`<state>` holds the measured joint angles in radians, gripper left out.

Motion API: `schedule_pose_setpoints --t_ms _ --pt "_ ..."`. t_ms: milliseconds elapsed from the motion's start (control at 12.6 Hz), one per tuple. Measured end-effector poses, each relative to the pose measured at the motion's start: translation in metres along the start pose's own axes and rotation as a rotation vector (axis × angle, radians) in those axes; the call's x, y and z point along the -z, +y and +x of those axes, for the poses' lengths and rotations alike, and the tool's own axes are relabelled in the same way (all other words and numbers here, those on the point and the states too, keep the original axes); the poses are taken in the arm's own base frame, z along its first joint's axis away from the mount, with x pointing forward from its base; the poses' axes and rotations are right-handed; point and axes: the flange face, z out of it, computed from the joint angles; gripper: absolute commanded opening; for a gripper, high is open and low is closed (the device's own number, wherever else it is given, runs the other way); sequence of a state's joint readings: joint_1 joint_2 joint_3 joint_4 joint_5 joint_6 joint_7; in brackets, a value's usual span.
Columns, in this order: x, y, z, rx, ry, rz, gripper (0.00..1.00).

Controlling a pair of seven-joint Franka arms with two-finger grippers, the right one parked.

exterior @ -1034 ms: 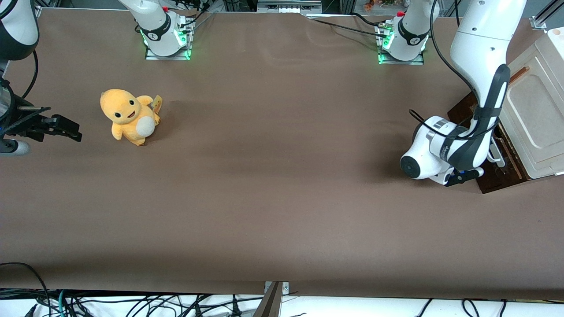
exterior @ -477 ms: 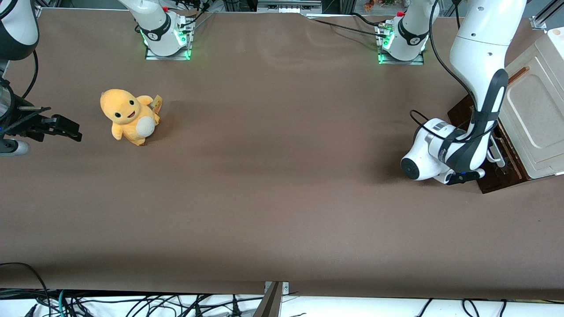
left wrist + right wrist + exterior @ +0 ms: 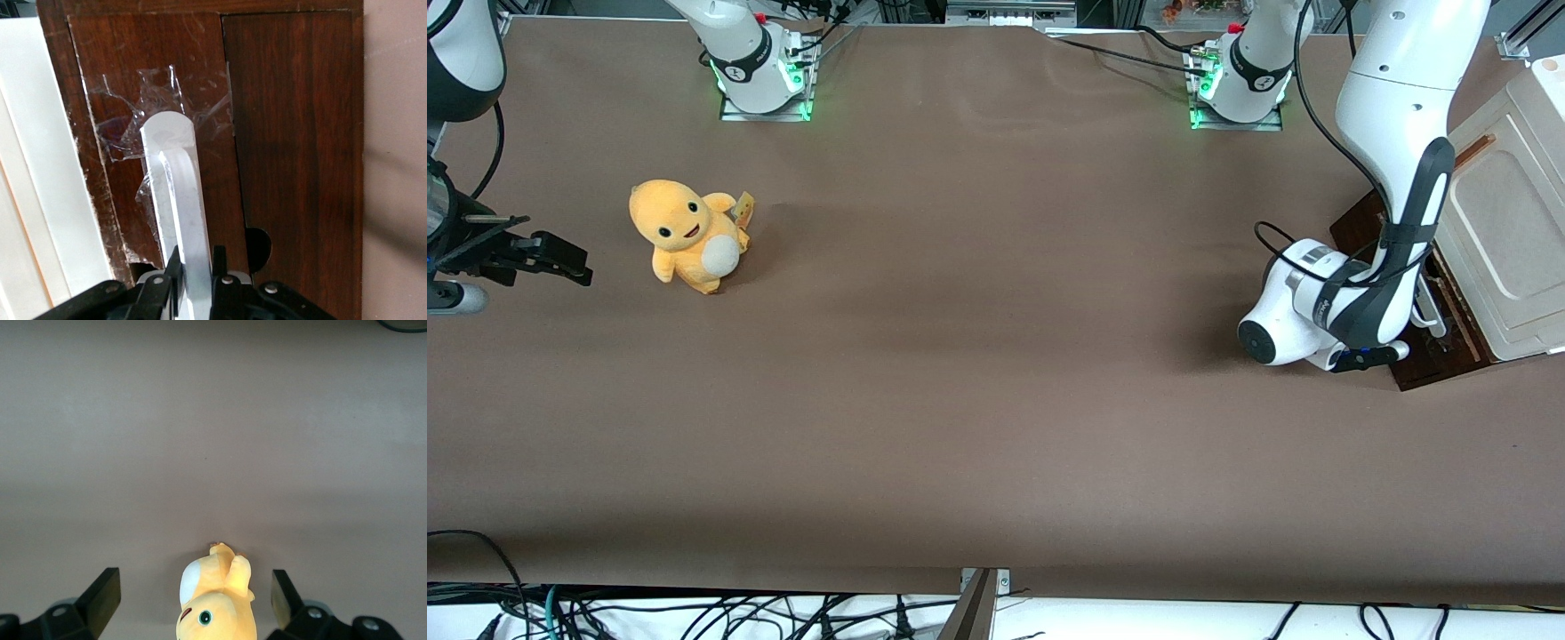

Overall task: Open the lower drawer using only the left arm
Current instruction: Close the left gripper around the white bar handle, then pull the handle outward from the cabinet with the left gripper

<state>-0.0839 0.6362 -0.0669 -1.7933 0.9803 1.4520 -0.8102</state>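
Observation:
The lower drawer's dark brown front (image 3: 287, 133) fills the left wrist view, with its long white bar handle (image 3: 175, 173) held on by clear tape. My left gripper (image 3: 195, 259) is shut on the handle, one black finger (image 3: 175, 267) on each side of the bar. In the front view the left arm (image 3: 1316, 307) reaches down to the dark drawer front (image 3: 1436, 360) at the foot of the cream cabinet (image 3: 1507, 222), at the working arm's end of the table. Its wrist hides the fingers there.
A yellow plush toy (image 3: 685, 236) sits on the brown table (image 3: 996, 356) toward the parked arm's end; it also shows in the right wrist view (image 3: 213, 603). The two arm bases (image 3: 765, 71) stand at the table edge farthest from the camera.
The left arm's wrist has shifted very slightly toward the cabinet. The gripper stays at the handle, and the drawer front has not visibly moved.

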Motion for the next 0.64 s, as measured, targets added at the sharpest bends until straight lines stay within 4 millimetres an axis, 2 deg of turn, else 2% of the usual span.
schedule_pose_setpoints --t_ms 398,636 --pt "0.024 -0.001 -0.001 0.003 -0.003 -0.056 0.0" --pt "0.055 0.0 -0.006 -0.003 0.008 -0.115 0.0"
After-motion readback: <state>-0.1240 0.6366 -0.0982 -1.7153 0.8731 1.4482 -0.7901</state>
